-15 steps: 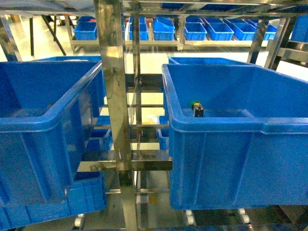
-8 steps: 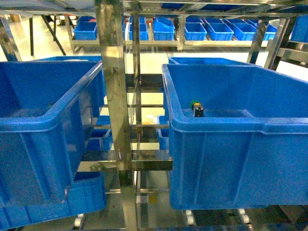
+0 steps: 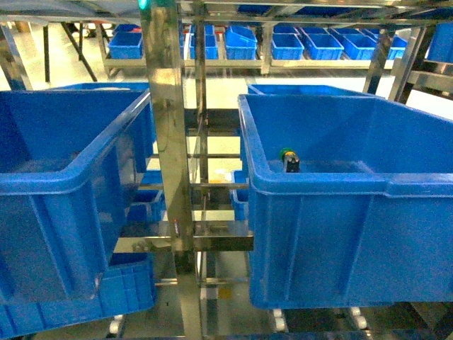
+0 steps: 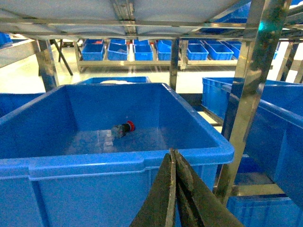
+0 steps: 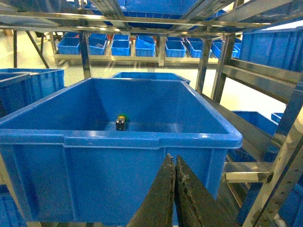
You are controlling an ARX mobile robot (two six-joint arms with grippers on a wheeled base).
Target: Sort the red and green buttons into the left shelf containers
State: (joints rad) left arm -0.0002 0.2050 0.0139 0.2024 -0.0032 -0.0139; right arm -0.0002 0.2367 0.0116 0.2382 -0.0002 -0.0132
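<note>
Item 1, red button (image 4: pixel 124 127): wide red cap, dark body, lying on its side on the floor of the left bin (image 4: pixel 118 160), toward the back wall; seen only in the left wrist view; the head view hides that bin's floor behind its front wall.

Item 2, green button (image 3: pixel 288 159): green cap on a dark body, resting on the floor of the right bin (image 3: pixel 340 185) near its left wall; it also shows in the right wrist view (image 5: pixel 121 121).

Item 3, the 2 deep blue bins: side by side on the shelf, well apart, a steel upright (image 3: pixel 168 127) between them; each holds 1 button and nothing else that shows.

Item 4, left gripper (image 4: pixel 173 158): jaws pressed together, holding nothing, outside and in front of the left bin's near rim.

Item 5, right gripper (image 5: pixel 171 163): jaws likewise closed and empty, in front of the right bin's near rim.

Item 6, surroundings: rows of small blue bins (image 3: pixel 287 44) on a far rack; more steel framing to the right.

Condition note: by the look of it, sorting is done, 1 colour per bin. Risks from here: a forward move could knock closed jaws into a rim and jolt a bin along the shelf; a sideways swing of the left arm could strike the upright.
</note>
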